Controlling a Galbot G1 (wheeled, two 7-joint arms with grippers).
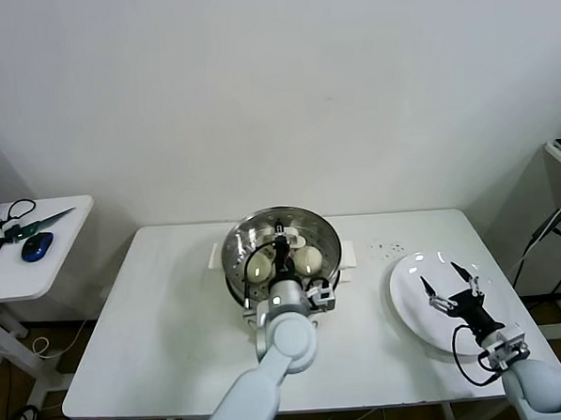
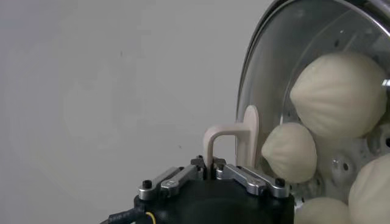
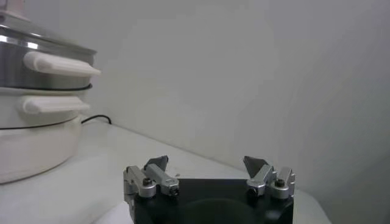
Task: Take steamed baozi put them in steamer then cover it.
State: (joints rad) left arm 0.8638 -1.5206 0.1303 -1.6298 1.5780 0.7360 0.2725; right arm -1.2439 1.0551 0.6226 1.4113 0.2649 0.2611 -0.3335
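The steel steamer (image 1: 233,243) stands at the middle back of the white table. The clear glass cover (image 2: 274,61) lies over it, and cream baozi (image 1: 259,266) show through the glass, also in the left wrist view (image 2: 338,94). My left gripper (image 1: 281,240) is above the steamer's centre, shut on the cover's white handle (image 2: 234,137). My right gripper (image 1: 447,278) is open and empty, over the flat white plate (image 1: 408,307) at the right. The right wrist view shows the steamer (image 3: 36,73) on its white pot base (image 3: 30,140) from the side, far from the right gripper (image 3: 207,163).
Small dark specks (image 1: 388,249) lie on the table between steamer and plate. A low side table (image 1: 39,270) at the far left holds a blue mouse (image 1: 37,246) and scissors. A white wall stands close behind the table. Cables hang at the far right.
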